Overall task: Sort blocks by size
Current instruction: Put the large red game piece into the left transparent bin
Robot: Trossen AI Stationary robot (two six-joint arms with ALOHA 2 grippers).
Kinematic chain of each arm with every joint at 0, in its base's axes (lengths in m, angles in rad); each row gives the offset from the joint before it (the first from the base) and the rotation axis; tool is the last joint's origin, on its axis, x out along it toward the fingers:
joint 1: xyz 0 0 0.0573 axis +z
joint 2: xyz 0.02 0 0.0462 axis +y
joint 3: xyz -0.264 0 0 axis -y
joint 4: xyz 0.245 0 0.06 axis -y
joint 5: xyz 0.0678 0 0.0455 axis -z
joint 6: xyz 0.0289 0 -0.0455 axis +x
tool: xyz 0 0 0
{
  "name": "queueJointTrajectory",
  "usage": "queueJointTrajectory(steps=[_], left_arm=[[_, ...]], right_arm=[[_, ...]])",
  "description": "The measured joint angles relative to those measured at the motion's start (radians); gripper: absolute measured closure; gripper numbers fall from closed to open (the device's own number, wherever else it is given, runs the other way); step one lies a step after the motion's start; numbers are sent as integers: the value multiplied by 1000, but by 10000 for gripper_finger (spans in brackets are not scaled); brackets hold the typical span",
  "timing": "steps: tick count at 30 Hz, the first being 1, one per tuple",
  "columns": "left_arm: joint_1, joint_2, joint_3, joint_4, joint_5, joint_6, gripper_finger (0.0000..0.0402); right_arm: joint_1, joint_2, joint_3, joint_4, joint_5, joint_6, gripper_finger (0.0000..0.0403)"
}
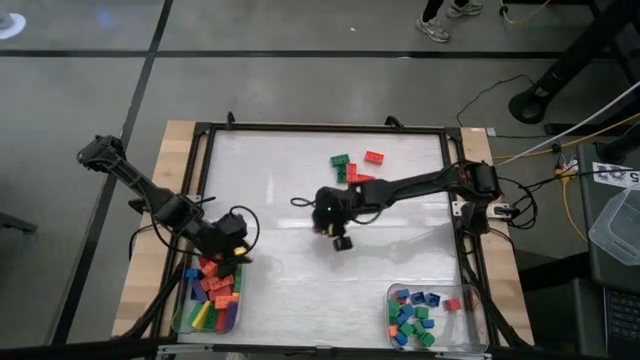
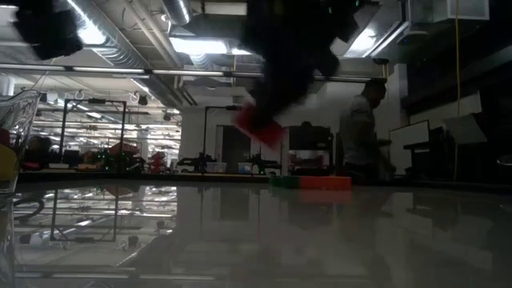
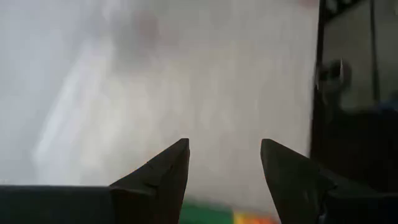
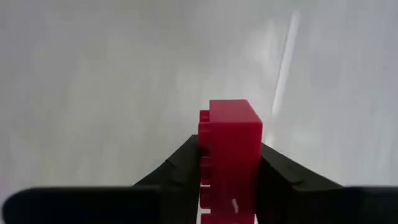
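Right hand (image 4: 229, 180) closed on a red brick (image 4: 229, 155), which sits clamped between the two fingers with its studded side turned toward one finger and its end standing out past the tips. In the low view the brick (image 2: 258, 126) hangs tilted, clear above the surface (image 1: 290, 180). In the high view this hand (image 1: 332, 226) is over the open middle of the surface, between the loose cluster and the two trays.

Loose cluster (image 1: 355, 166) on the far side of the surface from the trays: green and red bricks, touching or nearly so. Not yet sorted.

Tray of long bricks (image 1: 180, 318) at the near left corner: red, orange, yellow, green, blue, purple pieces heaped together. Tray of small bricks (image 1: 478, 305) at the near right corner: mostly blue and green squares, one red.

Judgement: the held brick looks long, so it likely belongs in the left tray; the grip across its narrow sides keeps it steady for the carry.

Left hand (image 3: 224, 171) open, holding nothing, fingers spread. It is moving at the far edge of the long-brick tray (image 1: 228, 245), probably on its way to meet the right hand and take the red brick.
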Motion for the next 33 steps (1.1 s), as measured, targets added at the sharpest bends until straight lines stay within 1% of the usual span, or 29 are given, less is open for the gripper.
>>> queueJointTrajectory(steps=[4,7,10,13,18,21,26,28,33], left_arm=[[0,3,0,55,-211,128,215],[0,10,0,76,-350,206,215],[1,26,0,102,-418,267,215],[5,54,0,160,-436,356,215],[27,105,0,273,-437,490,215],[50,139,0,318,-438,526,215],[88,192,0,380,-438,576,215],[99,203,0,394,-438,599,215],[131,210,0,411,-438,606,215]], right_arm=[[39,0,43,178,0,0,284],[59,0,62,295,4,0,296],[71,0,73,402,7,0,310],[75,-2,86,483,8,0,309],[74,-2,98,510,15,0,283],[74,-2,98,526,15,0,284],[74,-2,98,529,15,0,305],[74,-2,98,530,15,0,307],[74,-2,98,531,7,0,293]])
